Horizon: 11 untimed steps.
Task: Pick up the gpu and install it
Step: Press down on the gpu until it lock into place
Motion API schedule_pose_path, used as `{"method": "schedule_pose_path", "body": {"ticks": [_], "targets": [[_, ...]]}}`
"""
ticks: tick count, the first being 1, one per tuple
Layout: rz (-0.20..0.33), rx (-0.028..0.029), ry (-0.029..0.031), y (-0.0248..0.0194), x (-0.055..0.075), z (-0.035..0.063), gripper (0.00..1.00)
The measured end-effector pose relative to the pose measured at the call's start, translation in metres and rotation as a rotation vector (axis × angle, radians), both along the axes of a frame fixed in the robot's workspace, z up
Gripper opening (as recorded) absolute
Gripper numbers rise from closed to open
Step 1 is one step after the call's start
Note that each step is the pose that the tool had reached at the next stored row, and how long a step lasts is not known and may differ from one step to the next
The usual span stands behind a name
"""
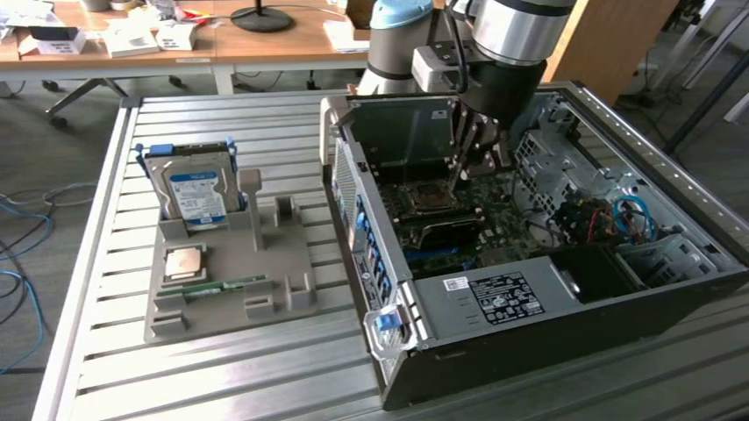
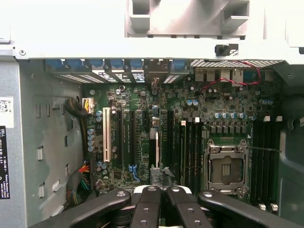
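The gpu [image 2: 155,142] stands edge-on in an expansion slot of the green motherboard [image 2: 142,97], showing as a thin pale strip between the dark slots. My gripper [image 2: 164,191] hangs just over the card's near end, its two black fingers [image 2: 148,209] pressed together. They do not pinch the card's edge. In the exterior view the arm reaches down into the open computer case [image 1: 515,303], with the gripper [image 1: 468,162] low over the board beside the drive cage.
A grey parts tray [image 1: 252,303] on the slatted table left of the case holds a silver hard drive [image 1: 196,193], a square processor [image 1: 185,261] and a green memory stick [image 1: 228,287]. The processor socket [image 2: 227,166], memory slots and red and blue cables crowd the board.
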<state>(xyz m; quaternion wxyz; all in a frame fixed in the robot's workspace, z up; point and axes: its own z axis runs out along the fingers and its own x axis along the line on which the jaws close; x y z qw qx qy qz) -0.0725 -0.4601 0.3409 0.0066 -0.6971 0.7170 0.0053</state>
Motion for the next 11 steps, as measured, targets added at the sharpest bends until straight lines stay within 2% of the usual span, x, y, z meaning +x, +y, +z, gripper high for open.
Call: {"method": "schedule_pose_path", "body": {"ticks": [5, 11], "targets": [[0.0, 0.0001, 0.0, 0.0, 0.0, -0.0006, 0.11], [0.0, 0.0001, 0.0, 0.0, 0.0, -0.008, 0.11]]}}
